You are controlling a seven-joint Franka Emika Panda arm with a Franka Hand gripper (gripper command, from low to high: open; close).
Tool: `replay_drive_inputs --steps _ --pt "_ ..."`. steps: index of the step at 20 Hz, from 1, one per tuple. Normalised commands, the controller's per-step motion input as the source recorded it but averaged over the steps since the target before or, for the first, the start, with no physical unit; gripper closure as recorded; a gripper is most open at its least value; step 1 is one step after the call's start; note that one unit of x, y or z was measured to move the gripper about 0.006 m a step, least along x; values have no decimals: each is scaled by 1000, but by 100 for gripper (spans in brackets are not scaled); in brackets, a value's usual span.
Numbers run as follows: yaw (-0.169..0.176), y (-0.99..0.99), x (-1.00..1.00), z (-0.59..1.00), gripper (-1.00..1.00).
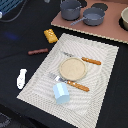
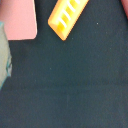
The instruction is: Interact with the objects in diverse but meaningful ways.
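Note:
The ridged orange-yellow block (image 1: 50,35) lies on the dark table beyond the placemat's far corner, and the wrist view shows it close up (image 2: 67,17). A thin dark-brown stick (image 1: 38,51) lies nearer, toward the exterior view's left. A small white bone-shaped piece (image 1: 21,78) rests by the placemat's left edge. A light blue faceted cup (image 1: 61,92) stands on the near part of the placemat. One finger of my gripper shows at the wrist view's left edge; the wrist camera looks down on bare dark table next to the block.
A striped placemat (image 1: 107,85) holds a beige plate (image 1: 73,68) and orange-handled cutlery (image 1: 91,61). Two grey pots (image 1: 70,8) stand on a pink board (image 1: 70,23) at the back, whose corner (image 2: 20,20) appears in the wrist view. My grey-green gripper finger edges that view.

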Motion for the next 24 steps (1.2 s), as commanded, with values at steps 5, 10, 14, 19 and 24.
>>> replay_drive_inputs --steps 5,10,14,19,24 --pt "-48 -43 -49 -402 -100" --pt "-98 0 -197 -570 -100" --pt "-106 0 -213 -609 -100" --pt "-81 -21 -203 -541 -100" --pt "-67 -38 -205 -444 -100"
